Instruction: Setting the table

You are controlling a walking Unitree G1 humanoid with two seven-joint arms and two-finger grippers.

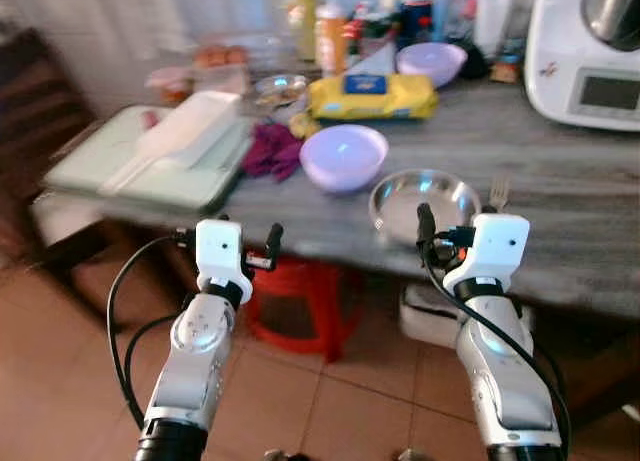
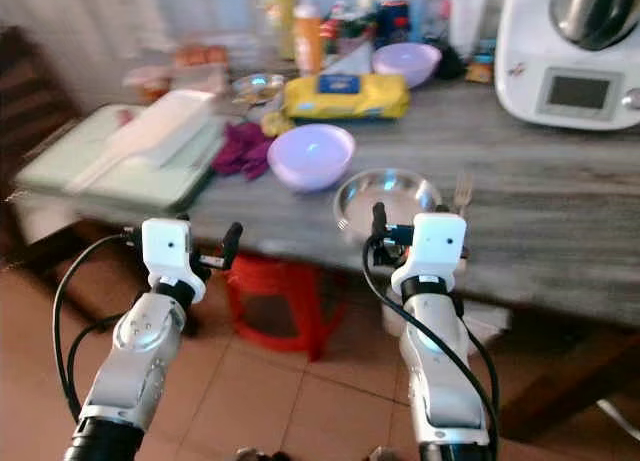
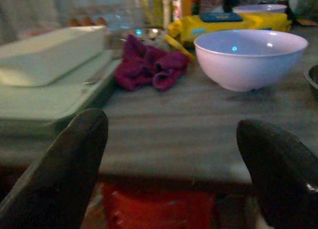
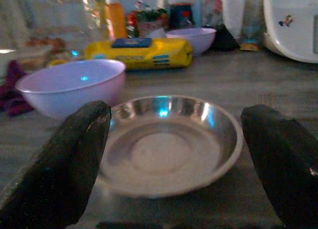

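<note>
On the grey surface (image 1: 560, 171), near its front edge: steel plate (image 1: 424, 201), empty, with a fork (image 1: 498, 192) just beside it on the robot's right. Lilac bowl (image 1: 344, 157) sits just behind and left of the plate, apart from it. Purple cloth (image 1: 272, 149) lies left of the bowl, next to a pale green tray (image 1: 150, 166) carrying a white box. Farther back: yellow packet (image 1: 372, 96), second lilac bowl (image 1: 431, 62), bottles, white kitchen machine (image 1: 585, 71) at far right.

Right gripper (image 4: 184, 164) held level in front of the plate, jaws wide apart, not touching it. Left gripper (image 3: 174, 164) held before the surface edge, facing bowl and cloth, jaws also apart, holding nothing. Red stool (image 1: 300, 306) stands on the tiled floor under the surface.
</note>
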